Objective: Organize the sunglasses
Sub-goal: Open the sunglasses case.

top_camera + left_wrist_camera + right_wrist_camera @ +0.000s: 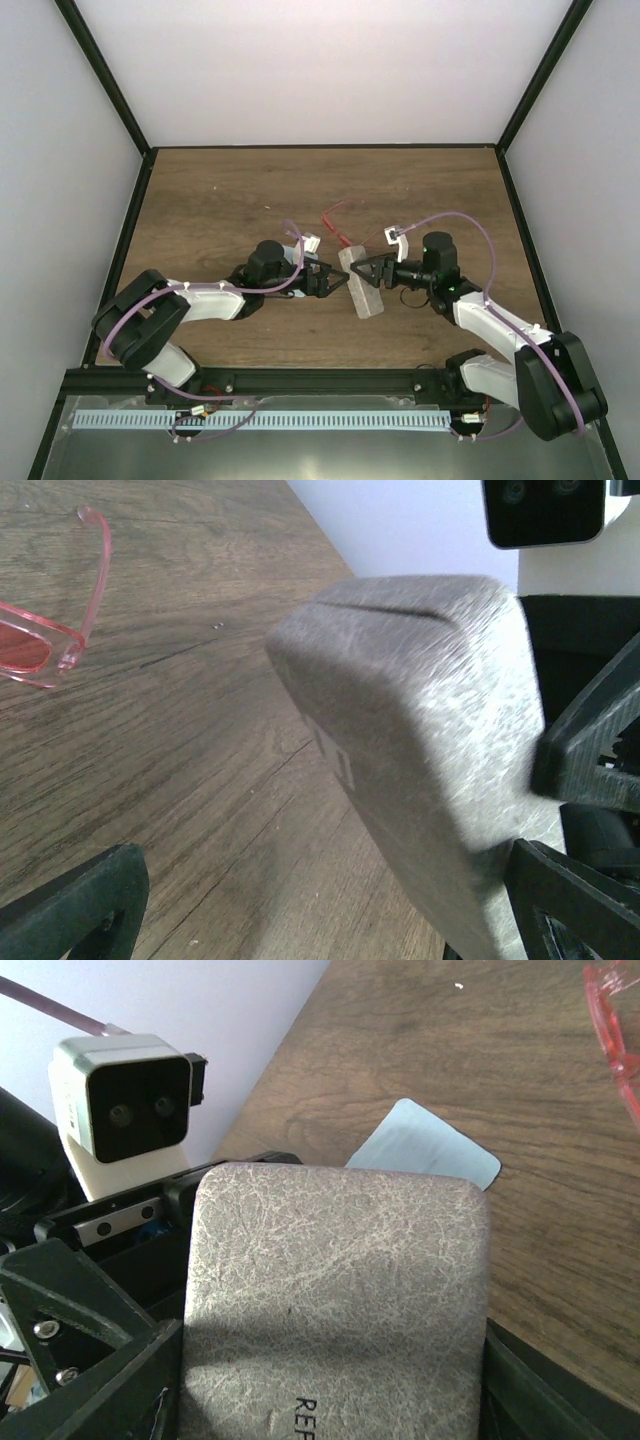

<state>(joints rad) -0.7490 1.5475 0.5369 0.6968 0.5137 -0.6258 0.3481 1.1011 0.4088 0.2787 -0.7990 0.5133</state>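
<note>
In the top view the sunglasses (338, 230) lie on the worktop (220, 200) just above centre frame, apart from both arms. Their long axis slants from upper left to lower right, and one slender red arm reaches toward the top of the frame. Below them the left gripper (338, 281) points right, its fingers spread wide on either side of the near end of the grey case (365, 292); whether they touch it I cannot tell. From the right, the right gripper (362, 268) pinches the case across its width. A pale blue cloth (425, 1145) shows beyond the case. The case reads "REF", cut off by the frame edge
</note>
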